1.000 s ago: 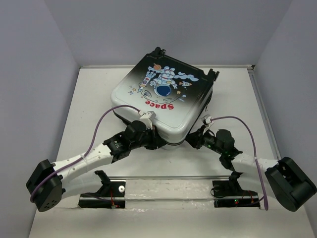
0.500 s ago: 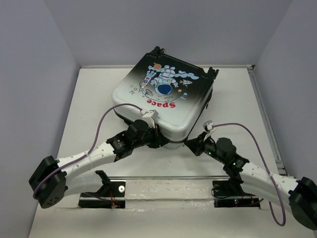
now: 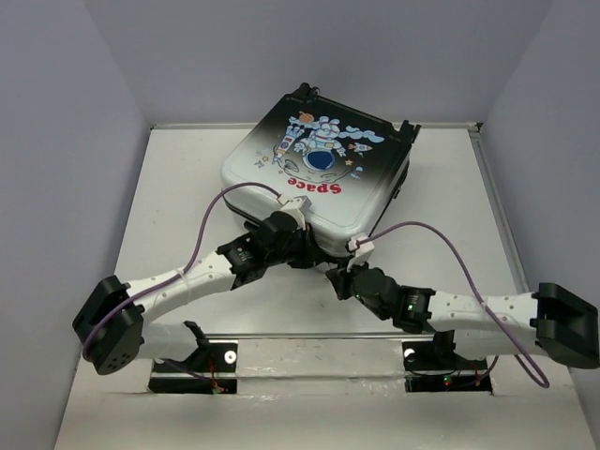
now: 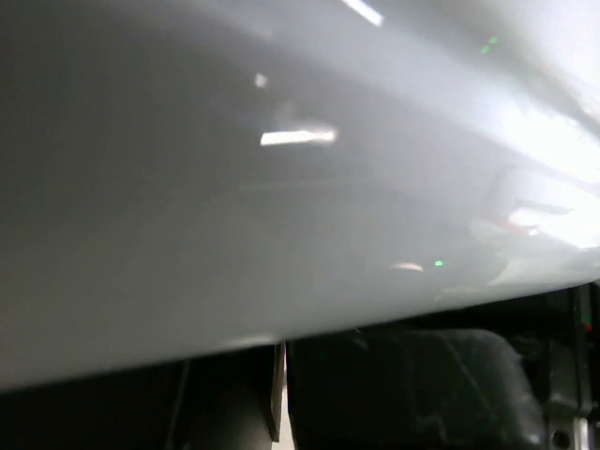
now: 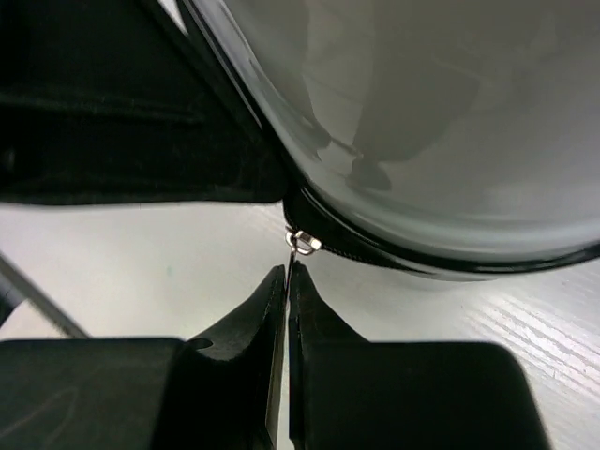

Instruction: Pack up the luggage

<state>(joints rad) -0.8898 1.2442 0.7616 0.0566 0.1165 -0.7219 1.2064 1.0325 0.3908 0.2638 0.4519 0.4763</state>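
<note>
The luggage (image 3: pixel 319 178) lies flat and closed at the back middle of the table, astronaut print up. Its silver shell fills the left wrist view (image 4: pixel 281 187) and the top of the right wrist view (image 5: pixel 422 112). My right gripper (image 3: pixel 336 279) is at the luggage's near corner, shut on the small metal zipper pull (image 5: pixel 298 246), which sits between its fingertips (image 5: pixel 277 281). My left gripper (image 3: pixel 305 251) is pressed against the near edge under the shell. Its dark fingers (image 4: pixel 375 394) stand almost together with a thin gap between them.
The white table (image 3: pixel 187 187) is walled by grey panels on the left, back and right. A metal rail (image 3: pixel 319 336) and both arm bases run along the near edge. Purple cables loop above both arms.
The right gripper has swept left along the luggage's near edge with the zipper pull. The luggage has turned and shifted towards the back right. The left arm has reached further forward.
</note>
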